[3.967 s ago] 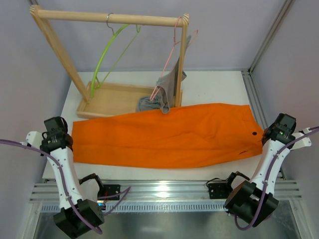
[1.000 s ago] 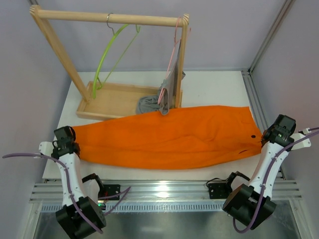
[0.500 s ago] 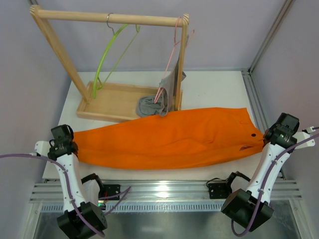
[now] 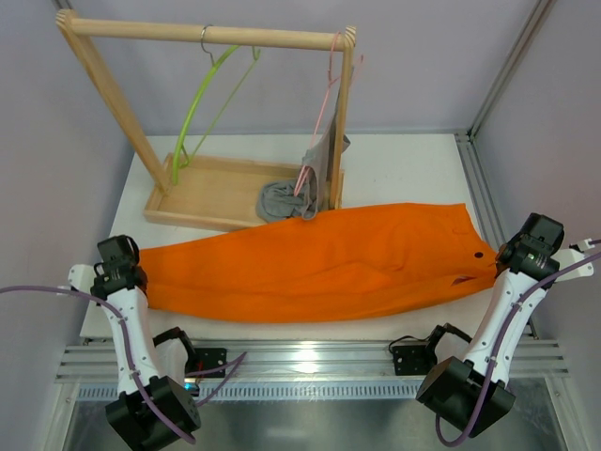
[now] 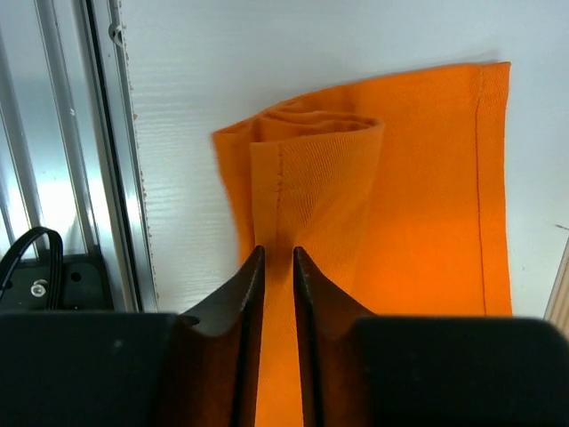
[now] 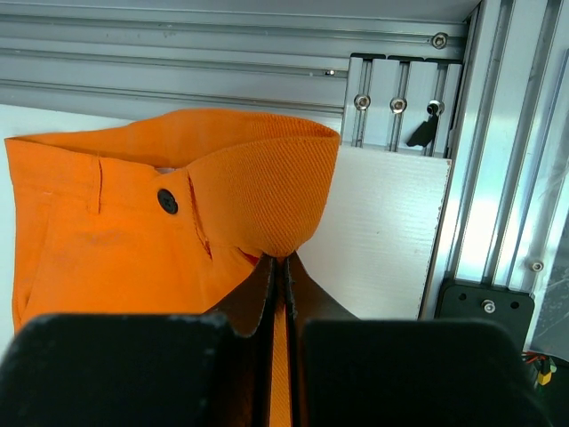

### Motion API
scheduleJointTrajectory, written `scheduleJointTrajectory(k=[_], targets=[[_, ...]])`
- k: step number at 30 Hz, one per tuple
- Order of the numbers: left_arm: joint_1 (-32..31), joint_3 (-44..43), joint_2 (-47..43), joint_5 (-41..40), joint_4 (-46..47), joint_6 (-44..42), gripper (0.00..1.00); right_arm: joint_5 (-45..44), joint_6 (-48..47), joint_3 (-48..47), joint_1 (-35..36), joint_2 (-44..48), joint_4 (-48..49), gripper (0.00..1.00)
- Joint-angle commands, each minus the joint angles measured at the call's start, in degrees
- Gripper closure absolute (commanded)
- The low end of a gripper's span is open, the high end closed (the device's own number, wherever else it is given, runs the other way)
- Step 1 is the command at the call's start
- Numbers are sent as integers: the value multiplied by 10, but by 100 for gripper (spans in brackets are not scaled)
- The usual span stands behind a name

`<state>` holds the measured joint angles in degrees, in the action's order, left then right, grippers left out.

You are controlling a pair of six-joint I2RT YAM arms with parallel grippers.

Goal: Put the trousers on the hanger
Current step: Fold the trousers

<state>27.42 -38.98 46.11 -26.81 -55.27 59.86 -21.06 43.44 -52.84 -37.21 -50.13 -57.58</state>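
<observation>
Moved since four seconds ago: the left end of the trousers (image 4: 319,263) has shifted a little toward the arm bases, still broadly spread. The left gripper (image 4: 119,268) has shifted a little toward the arm bases, and the right gripper (image 4: 515,260) has hardly moved.

1. Trousers: bright orange, lying lengthwise on the white table (image 4: 404,164), stretched between the two grippers. The leg hem is at the left gripper and the waistband at the right one.
2. Left gripper (image 5: 276,253): jaws a narrow slot apart, with a raised fold of the leg hem running into the slot. Whether they press on the cloth cannot be told.
3. Right gripper (image 6: 277,258): jaws pressed together, pinching a lifted hump of the waistband. The dark button sits just left of the fingertips in the wrist view.
4. Hanger (image 4: 192,117): lime green, its metal hook over the top bar of the wooden rack (image 4: 207,35). It hangs well beyond the left gripper, on the far side of the trousers and apart from them.
5. Wooden tray (image 4: 202,193): base of the rack, beyond the left gripper, near the far edge of the trousers.
6. Pink hanger (image 4: 324,103): on the same bar, toward the right gripper's side, bearing the grey garment (image 4: 282,197). The garment droops into the tray, touching or just short of the trousers' far edge.
</observation>
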Motion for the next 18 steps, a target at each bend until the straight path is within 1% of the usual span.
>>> scheduleJointTrajectory(k=[1,2,13,14,15,17,18], targets=[[4,-18,-4,-4,31,-15,82,-27,0,-24,-2,9,27,96],[4,-18,-3,-1,31,-16,100,-27,0,-22,-1,7,27,96],[3,-7,-26,-23,9,3,99,-20,-2,-12,-2,10,31,96],[4,-4,-23,-20,3,11,81,-15,-1,-11,-2,10,33,96],[4,13,-22,-22,2,42,68,-14,0,-10,-2,10,33,96],[3,37,-16,-18,8,70,47,-8,2,-7,-1,11,33,96],[3,49,-5,-2,21,76,44,-8,0,-6,-2,11,34,96]])
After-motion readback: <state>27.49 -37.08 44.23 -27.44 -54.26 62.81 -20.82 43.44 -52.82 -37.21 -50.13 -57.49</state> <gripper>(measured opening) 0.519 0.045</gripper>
